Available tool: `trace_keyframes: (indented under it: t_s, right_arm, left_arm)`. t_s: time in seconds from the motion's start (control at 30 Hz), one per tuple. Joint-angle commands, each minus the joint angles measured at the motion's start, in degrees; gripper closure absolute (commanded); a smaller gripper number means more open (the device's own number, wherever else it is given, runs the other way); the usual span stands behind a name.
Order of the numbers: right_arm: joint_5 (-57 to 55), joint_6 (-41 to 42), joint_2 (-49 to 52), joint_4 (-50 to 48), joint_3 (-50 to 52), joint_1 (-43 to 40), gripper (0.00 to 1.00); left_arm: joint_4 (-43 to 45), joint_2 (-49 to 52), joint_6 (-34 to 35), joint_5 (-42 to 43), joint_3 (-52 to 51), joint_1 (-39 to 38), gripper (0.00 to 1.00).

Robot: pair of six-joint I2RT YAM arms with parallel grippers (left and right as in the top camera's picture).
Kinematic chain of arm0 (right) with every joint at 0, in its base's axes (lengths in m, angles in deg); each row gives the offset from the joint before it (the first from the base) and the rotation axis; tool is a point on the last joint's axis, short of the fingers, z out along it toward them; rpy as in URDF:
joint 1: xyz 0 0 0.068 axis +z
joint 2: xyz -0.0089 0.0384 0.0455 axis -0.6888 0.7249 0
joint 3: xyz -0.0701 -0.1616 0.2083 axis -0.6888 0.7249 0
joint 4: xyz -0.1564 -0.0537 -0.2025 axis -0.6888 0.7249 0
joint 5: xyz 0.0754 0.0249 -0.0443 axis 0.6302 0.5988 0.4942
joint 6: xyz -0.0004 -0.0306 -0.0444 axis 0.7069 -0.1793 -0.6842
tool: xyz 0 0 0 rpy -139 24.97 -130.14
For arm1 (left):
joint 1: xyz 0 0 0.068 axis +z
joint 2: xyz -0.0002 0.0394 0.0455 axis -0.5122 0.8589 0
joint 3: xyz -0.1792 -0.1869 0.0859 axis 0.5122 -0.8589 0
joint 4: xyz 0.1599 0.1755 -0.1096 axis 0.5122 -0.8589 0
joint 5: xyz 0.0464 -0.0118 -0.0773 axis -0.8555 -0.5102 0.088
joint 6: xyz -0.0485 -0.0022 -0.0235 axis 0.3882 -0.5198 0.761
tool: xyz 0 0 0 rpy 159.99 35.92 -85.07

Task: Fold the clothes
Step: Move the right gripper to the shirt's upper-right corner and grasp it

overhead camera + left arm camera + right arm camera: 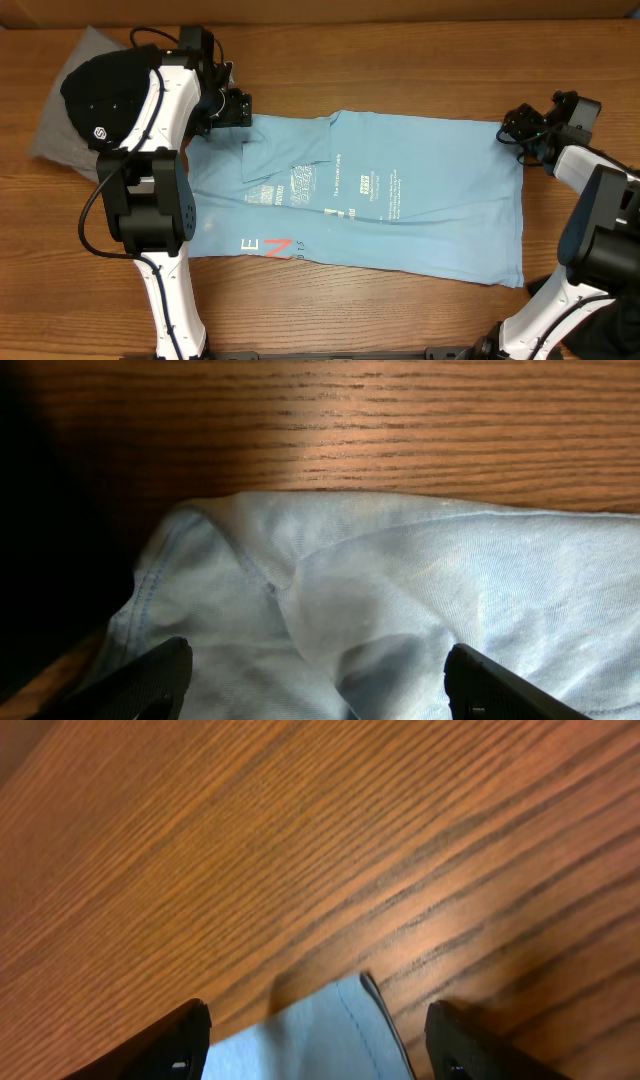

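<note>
**Both grippers spread wide at the blue shirt's far corners**

The light blue T-shirt (420, 215) lies flat across the middle of the wooden table (400, 70), print facing up (white text, with red-white lettering near the front edge). The left gripper (238, 108) sits at the shirt's far left corner. Its jaws are wide apart, with bunched cloth between them but not pinched. The right gripper (515, 128) sits at the far right corner with its jaws likewise spread. The hem corner lies between its fingers (172, 1042), and nothing is gripped. A black garment (105, 85) rests on a grey one (50, 135) at the table's left end.
</note>
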Motion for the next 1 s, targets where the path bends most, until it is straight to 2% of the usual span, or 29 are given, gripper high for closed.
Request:
trace_keyframes:
  t_s: [0.0,0.23,0.37,0.5,0.63,0.67,0.83,0.97]
  right_arm:
    - [-0.8,-0.4,2.2,-0.7,-0.9,0.3,0.27]
    - [2.0,-3.9,2.7,0.1,-0.9,2.0,0.33]
    - [2.1,-4.3,2.7,1.7,-0.9,2.1,0.48]
    - [2.0,-4.3,2.7,2.4,-0.9,2.0,0.52]
    - [2.1,-4.2,2.6,2.3,-0.9,1.2,0.92]
    - [2.5,-4.2,2.3,3.0,-1.1,0.9,0.96]
    - [6.8,-4.2,-1.1,4.3,-1.2,0.4,0.96]
    - [11.9,-4.2,-8.0,7.5,-1.2,0.3,0.96]
  left_arm:
    - [-0.6,0.5,-1.2,-0.4,0.9,0.0,0.17]
    - [-1.3,0.5,-1.2,-0.3,0.9,0.0,0.18]
    - [-1.6,0.5,-1.2,-0.3,0.9,0.0,0.18]
    - [-1.7,0.5,-1.2,-0.3,0.9,0.0,0.18]
    - [-1.9,0.5,-1.2,-0.3,0.9,0.0,0.18]
    - [-1.9,0.5,-1.2,-0.3,0.9,0.0,0.18]
    - [-2.3,0.4,-1.8,-0.3,0.9,0.0,0.18]
    - [-2.5,-0.3,-1.9,-0.3,1.2,0.0,0.18]
